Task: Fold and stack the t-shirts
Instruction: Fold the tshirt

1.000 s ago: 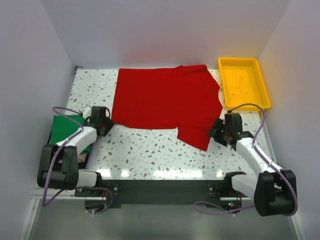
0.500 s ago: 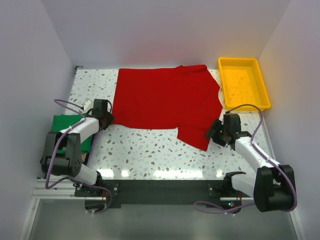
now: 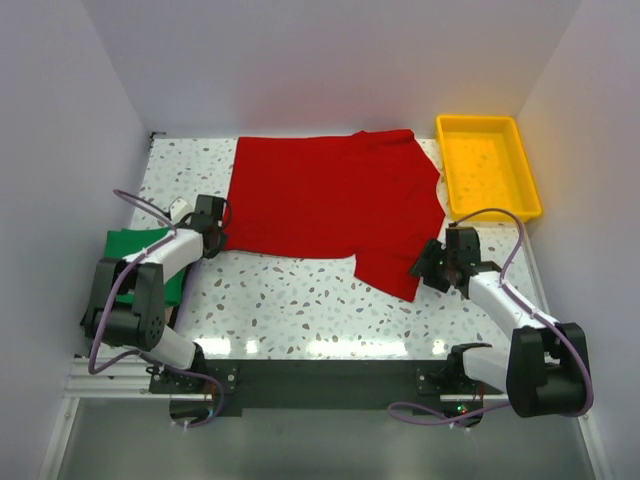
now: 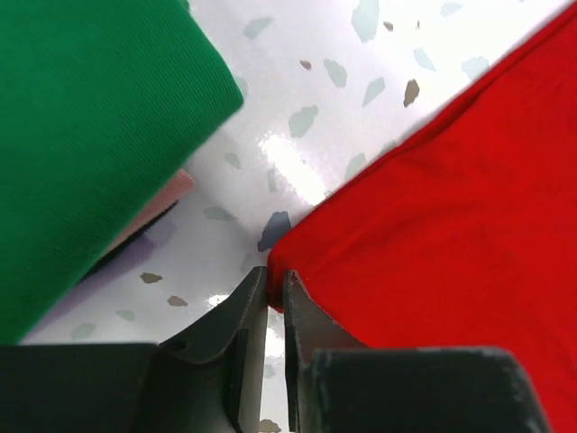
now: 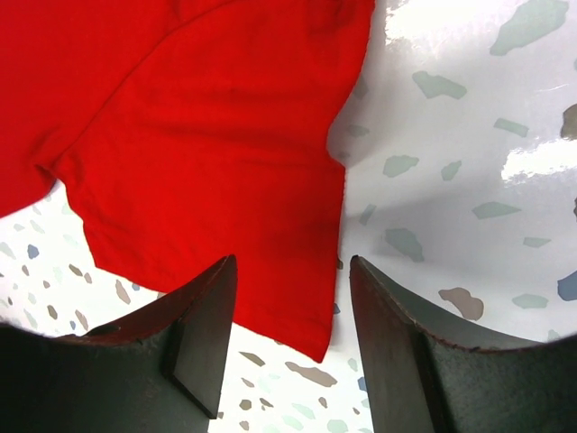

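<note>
The bright red t-shirt lies spread flat across the far middle of the table, one sleeve hanging toward the near right. The dark green t-shirt lies folded at the left edge. My left gripper is at the red shirt's near-left corner. In the left wrist view it is shut on that corner of the red cloth, with the green shirt to its left. My right gripper is open. In the right wrist view it straddles the near corner of the red sleeve, low over the table.
A yellow plastic tray stands at the far right, just beyond the red shirt's right edge. Pink and dark layers show under the green shirt's edge. Grey walls close in the table on three sides.
My left gripper closed on the red shirt's near-left corner. My right gripper stayed at the sleeve.
</note>
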{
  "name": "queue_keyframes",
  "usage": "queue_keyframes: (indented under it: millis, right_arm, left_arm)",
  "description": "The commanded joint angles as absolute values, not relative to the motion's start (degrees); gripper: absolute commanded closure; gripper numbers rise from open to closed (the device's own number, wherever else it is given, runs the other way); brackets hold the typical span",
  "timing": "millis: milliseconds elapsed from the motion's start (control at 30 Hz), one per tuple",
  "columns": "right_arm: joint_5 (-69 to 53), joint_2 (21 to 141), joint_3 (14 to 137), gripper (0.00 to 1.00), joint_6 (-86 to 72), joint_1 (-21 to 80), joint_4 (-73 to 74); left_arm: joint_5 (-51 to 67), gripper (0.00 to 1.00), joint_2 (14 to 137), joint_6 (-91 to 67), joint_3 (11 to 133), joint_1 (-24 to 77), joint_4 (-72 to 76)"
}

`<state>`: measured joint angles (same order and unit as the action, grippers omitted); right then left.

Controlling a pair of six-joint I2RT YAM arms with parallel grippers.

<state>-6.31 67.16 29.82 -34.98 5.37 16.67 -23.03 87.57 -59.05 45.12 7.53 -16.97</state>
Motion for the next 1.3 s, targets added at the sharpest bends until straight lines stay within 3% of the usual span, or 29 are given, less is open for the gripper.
queue_keyframes:
  millis: [0, 133, 267, 400, 833, 1267]
  right_arm:
    - [-8.2, 67.1, 29.4, 0.44, -35.1, 5.6, 15.1]
    - [-8.4, 66.4, 29.4, 0.44, -35.1, 5.6, 16.0]
    - [-9.5, 65.8, 29.4, 0.44, -35.0, 5.7, 16.8]
    - [-9.9, 64.9, 28.6, 0.43, -35.2, 5.6, 17.2]
    - [-1.8, 65.1, 26.6, 0.44, -38.9, 14.2, 17.6]
    - [5.5, 59.4, 27.9, 0.45, -41.0, 16.1, 24.5]
  left_arm:
    - [-30.7, 0.84, 86.4, -59.3, 49.1, 7.6, -21.7]
    - [-33.6, 0.82, 85.2, -59.2, 50.2, 7.6, -23.0]
    - [-30.5, 0.61, 83.1, -58.3, 47.0, 7.6, -19.2]
    - [-29.0, 0.51, 81.3, -58.1, 44.7, 7.6, -16.5]
    - [-28.2, 0.5, 80.4, -59.4, 44.3, 7.6, -17.9]
    - [-27.8, 0.49, 79.1, -60.5, 41.8, 7.6, -17.2]
